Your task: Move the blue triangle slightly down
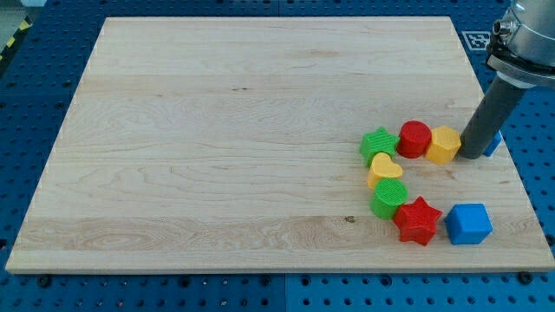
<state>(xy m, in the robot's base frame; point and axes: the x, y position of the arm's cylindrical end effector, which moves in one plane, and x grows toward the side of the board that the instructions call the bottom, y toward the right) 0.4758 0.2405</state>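
The blue triangle (495, 144) lies near the board's right edge, mostly hidden behind my rod; only a small blue corner shows to the rod's right. My tip (473, 157) rests on the board, touching or almost touching the triangle's left side, just right of a yellow hexagon block (443, 145).
A red round block (414, 139) and a green star (379, 143) stand in a row left of the yellow hexagon. Below them sit a yellow heart (385, 171), a green round block (389, 198), a red star (417, 220) and a blue cube (468, 224). The wooden board (217, 130) ends close to the triangle's right.
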